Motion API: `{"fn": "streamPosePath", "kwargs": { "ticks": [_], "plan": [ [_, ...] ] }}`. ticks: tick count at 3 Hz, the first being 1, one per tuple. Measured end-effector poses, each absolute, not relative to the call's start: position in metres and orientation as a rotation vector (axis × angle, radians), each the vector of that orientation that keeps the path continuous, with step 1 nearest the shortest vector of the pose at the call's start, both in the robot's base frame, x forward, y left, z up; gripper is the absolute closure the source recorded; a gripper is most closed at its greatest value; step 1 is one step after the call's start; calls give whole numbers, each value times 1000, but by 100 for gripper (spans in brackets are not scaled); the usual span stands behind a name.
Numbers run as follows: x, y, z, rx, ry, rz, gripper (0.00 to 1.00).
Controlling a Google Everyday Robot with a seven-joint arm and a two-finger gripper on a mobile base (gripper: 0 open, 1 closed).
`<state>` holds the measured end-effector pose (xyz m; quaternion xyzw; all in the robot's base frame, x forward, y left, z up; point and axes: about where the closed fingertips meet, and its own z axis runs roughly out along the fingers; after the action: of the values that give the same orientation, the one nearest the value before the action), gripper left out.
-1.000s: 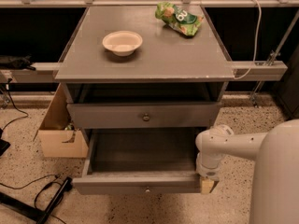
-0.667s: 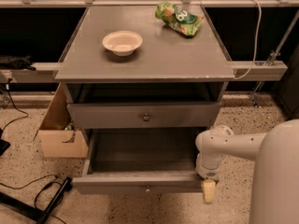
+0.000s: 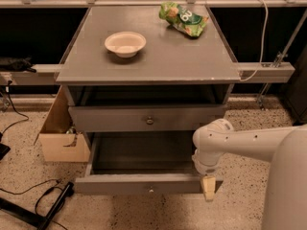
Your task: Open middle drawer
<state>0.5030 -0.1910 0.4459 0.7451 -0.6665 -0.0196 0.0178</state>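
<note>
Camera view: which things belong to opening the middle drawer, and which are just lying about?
Job in hand:
middle drawer, pulled out
gripper, at its right front corner

Lying about:
bowl and snack bag on top
upper drawer
cardboard box

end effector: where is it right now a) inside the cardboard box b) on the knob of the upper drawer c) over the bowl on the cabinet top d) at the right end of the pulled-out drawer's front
d: the end effector hangs at the right end of the front of the middle drawer, which is pulled well out, far below the bowl on the cabinet top.
</note>
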Motion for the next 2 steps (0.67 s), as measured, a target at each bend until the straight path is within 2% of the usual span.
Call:
{"fn": "streamPosePath", "kwargs": {
  "ticks": [1,2],
  "plan": [
    [503,-191,446,2314,-2070,-61,0],
    [486,-200,433,2272,-2098,-148,0]
  ]
}}
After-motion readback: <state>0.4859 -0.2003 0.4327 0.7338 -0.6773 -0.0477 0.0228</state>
